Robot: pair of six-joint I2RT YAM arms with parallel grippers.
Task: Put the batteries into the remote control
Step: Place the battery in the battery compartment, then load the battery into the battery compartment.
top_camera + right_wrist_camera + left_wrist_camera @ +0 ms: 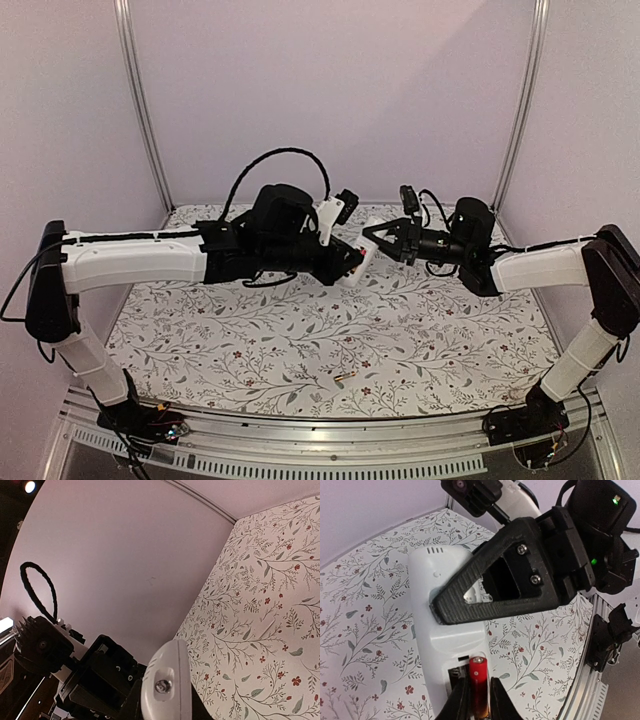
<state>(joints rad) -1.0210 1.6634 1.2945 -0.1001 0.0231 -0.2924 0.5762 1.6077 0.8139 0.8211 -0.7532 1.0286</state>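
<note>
The red battery [479,680] lies lengthwise in the open battery recess [456,672] at one end of the remote [451,645], its metal cap pointing toward the remote's middle. The left gripper [479,692] has its two fingers pressed against the battery's sides, one on each flank. This keeps the battery lined up with the slot, though I cannot tell whether it is fully seated or only resting on the edge. The remote is off the table [200,340], held in the air with its plain white back turned toward the left arm so the recess faces the incoming battery. The right gripper [372,243] is clamped across the remote near the end away from the recess. One broad black finger [490,587] crosses the white back just beyond the recess, which leaves the slot end free and steadies the bar against the push. In the right wrist view the remote's rounded end, with a small screw, sticks out from between those closed fingers. In the overhead view the two arms meet tip to tip above the far half of the flowered table. A small yellowish sliver lying alone near the front edge looks like the other battery [345,377], well apart from both grippers and probably waiting its turn.
</note>
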